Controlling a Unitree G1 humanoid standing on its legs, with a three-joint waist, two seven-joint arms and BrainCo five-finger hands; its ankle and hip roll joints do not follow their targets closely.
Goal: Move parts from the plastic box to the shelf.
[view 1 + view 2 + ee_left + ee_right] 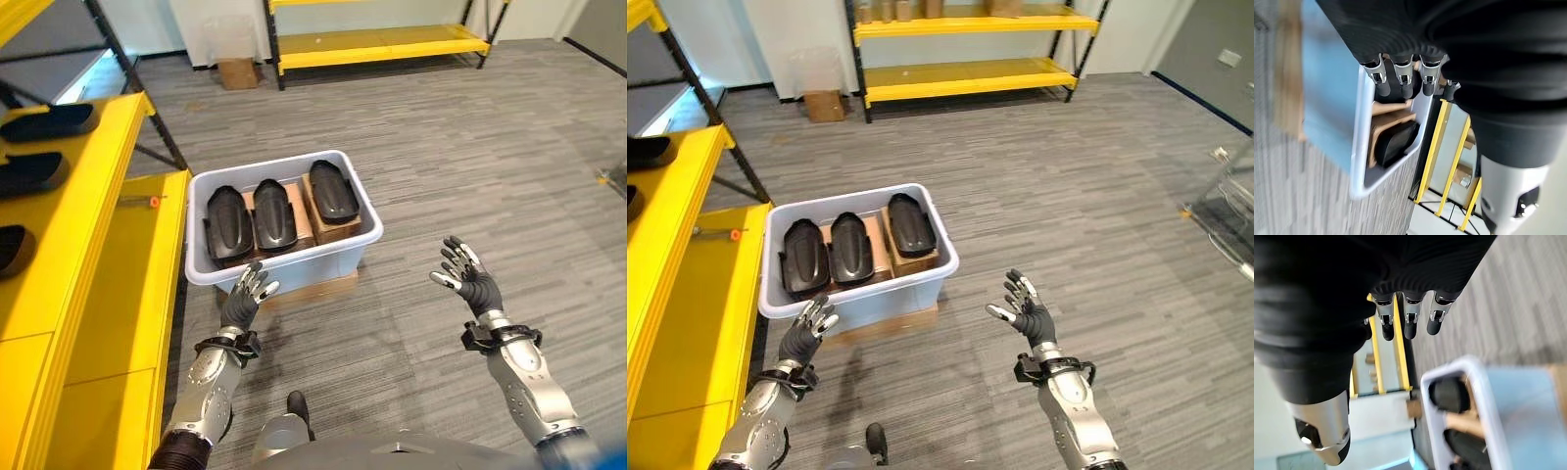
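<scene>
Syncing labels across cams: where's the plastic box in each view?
Left eye view: plastic box centre-left on the floor, beside the yellow shelf, three black parts inside.
Right eye view: box left of centre, just past the left hand.
Left wrist view: box rim just beyond the fingers.
Right wrist view: box corner beyond and to one side of the right hand.
Shared landmark: the box's pale rim around the black parts.

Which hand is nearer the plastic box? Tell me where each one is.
Left. The left hand is open at the plastic box near wall, by its left corner. The right hand is open above bare floor, off to the box's right.
</scene>
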